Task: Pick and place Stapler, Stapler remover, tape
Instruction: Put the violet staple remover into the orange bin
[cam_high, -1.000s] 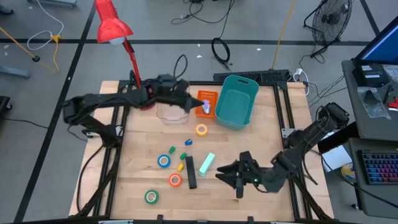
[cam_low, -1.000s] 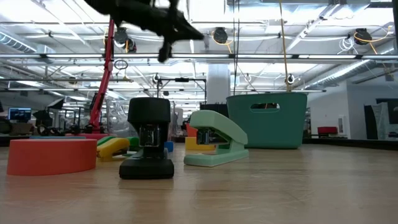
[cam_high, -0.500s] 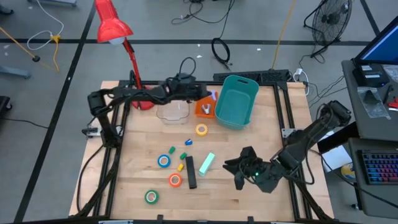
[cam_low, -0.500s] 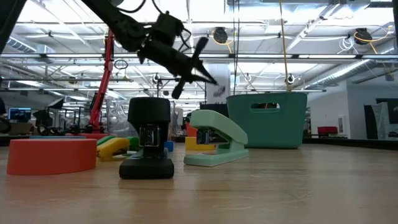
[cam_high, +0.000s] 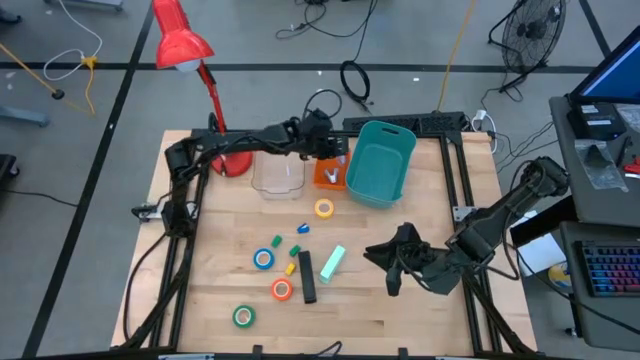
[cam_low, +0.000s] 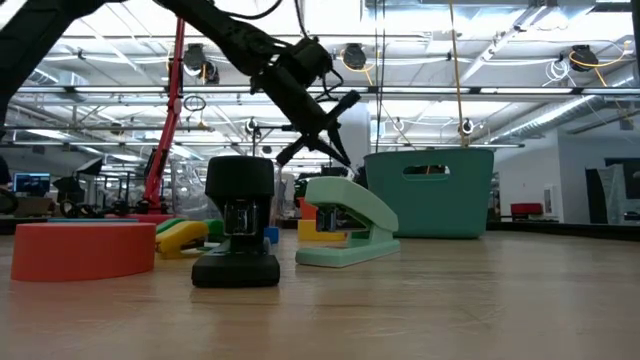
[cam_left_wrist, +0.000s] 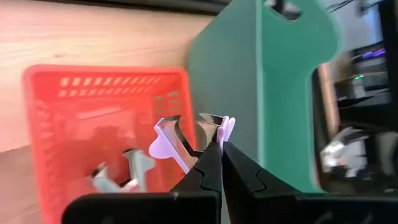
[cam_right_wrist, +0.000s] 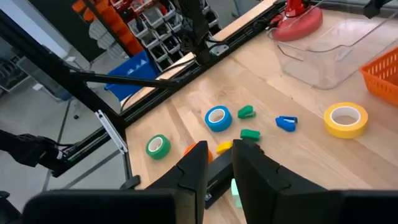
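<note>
My left gripper (cam_left_wrist: 221, 149) is shut on a lilac stapler remover (cam_left_wrist: 186, 134) and hangs over the orange basket (cam_high: 328, 170), beside the teal bin (cam_high: 380, 162). Another pale remover (cam_left_wrist: 118, 171) lies on the basket floor. My right gripper (cam_high: 385, 268) hovers open over the table's near right part, touching nothing. A black stapler (cam_high: 307, 277) and a mint stapler (cam_high: 332, 262) lie on the wood. The yellow (cam_high: 323, 208), blue (cam_high: 263, 258), orange (cam_high: 281, 289) and green (cam_high: 243, 316) tape rolls lie flat around them. My left gripper pinches the stapler remover between its two fingertips by the lilac handle (cam_left_wrist: 225, 126). The metal claws (cam_left_wrist: 169, 126) stick out past the fingertips. The fingers slant down toward the table's right side. The remover is lifted clear above the basket floor.
A clear plastic container (cam_high: 277, 176) stands left of the basket, and the red lamp's base (cam_high: 232, 163) stands beyond it. Small coloured blocks (cam_high: 298, 232) lie among the tape rolls. Bare wood stretches between the staplers and my right gripper.
My left arm has swung toward the table's right edge, from above the clear container to over the orange basket, and has come lower, staying shut. My right gripper has drifted a little toward the far edge.
</note>
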